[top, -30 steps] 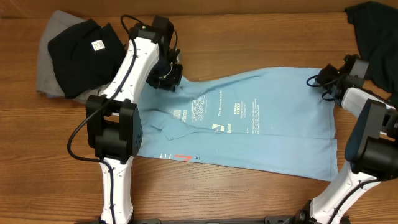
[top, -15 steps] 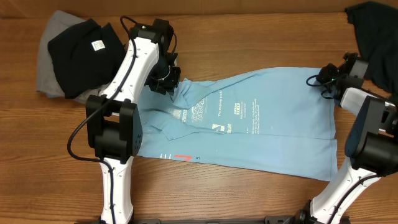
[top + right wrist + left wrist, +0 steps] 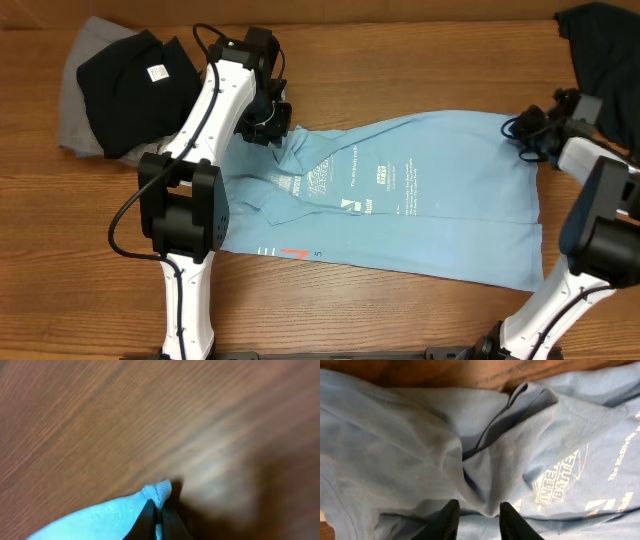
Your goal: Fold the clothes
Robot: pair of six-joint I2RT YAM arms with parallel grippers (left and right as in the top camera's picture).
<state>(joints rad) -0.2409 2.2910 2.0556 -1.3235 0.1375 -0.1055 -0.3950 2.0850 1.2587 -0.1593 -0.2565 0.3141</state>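
A: What sits at the far left of the table (image 3: 400, 60)?

B: A grey garment (image 3: 72, 120), with a black garment (image 3: 125, 80) piled on top of it. The black one shows a small white label (image 3: 157, 72).

A: And the left gripper (image 3: 268, 125)?

B: It is above the upper left end of the light blue T-shirt (image 3: 450, 220), where the cloth is bunched into ridges. In the wrist view its fingertips (image 3: 451, 519) stand somewhat apart, and a raised fold of the shirt lies below them. They do not pinch that fold.

A: How does the shirt lie?

B: It lies spread across the middle of the table, mostly flat. The white and navy lettering (image 3: 350, 180) faces up, and the red mark (image 3: 293, 253) is near the lower left edge. The left part is rumpled and the right part is smoother.

A: The right gripper (image 3: 532, 132)?

B: It is at the shirt's upper right corner. Its wrist camera shows the jaws clamped tight on a small nub of blue cloth (image 3: 159, 491), with bare wood beyond.

A: Anything further right?

B: A dark garment (image 3: 600, 50) in the top right corner, apart from the shirt.
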